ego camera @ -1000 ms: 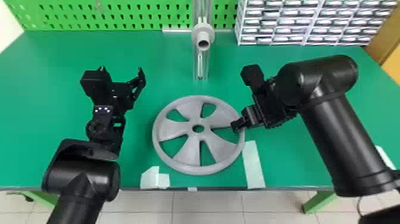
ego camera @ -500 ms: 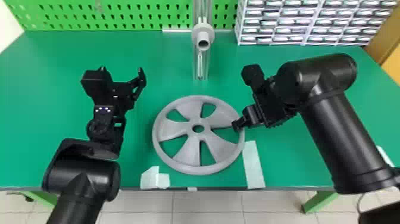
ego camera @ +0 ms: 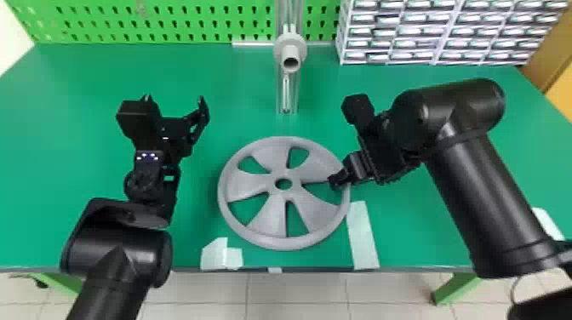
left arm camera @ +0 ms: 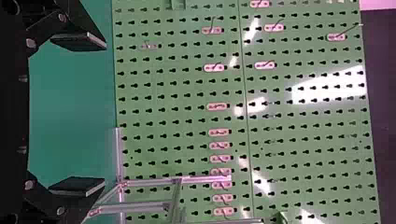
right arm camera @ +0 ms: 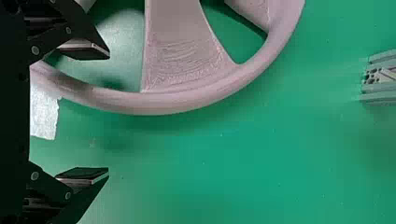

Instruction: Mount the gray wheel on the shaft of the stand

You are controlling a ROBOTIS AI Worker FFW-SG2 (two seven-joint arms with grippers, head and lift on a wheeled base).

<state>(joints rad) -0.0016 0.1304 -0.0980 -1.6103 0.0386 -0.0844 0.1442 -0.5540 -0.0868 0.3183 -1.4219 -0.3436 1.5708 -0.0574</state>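
Note:
The gray wheel (ego camera: 259, 221) lies flat on the green table, its hub hole facing up. Behind it rises the stand (ego camera: 287, 93), with the gray shaft (ego camera: 291, 59) pointing toward the camera. My left gripper (ego camera: 176, 106) is open and empty, left of the wheel and above the table; in its wrist view the left gripper (left arm camera: 79, 114) has its fingers wide apart. At the wheel's right rim is my right gripper (ego camera: 340, 181). In the right wrist view the right gripper (right arm camera: 88, 114) is open, with the wheel's rim (right arm camera: 154, 103) near one finger, not clamped.
Green pegboard (ego camera: 170, 21) borders the table's back, and a rack of small drawers (ego camera: 434, 34) stands at the back right. Pieces of pale tape (ego camera: 363, 236) are stuck near the front edge. Bare green table (ego camera: 238, 93) lies left of the stand.
The right gripper has shifted very slightly at the wheel's right rim. The left arm, wheel and stand look unchanged.

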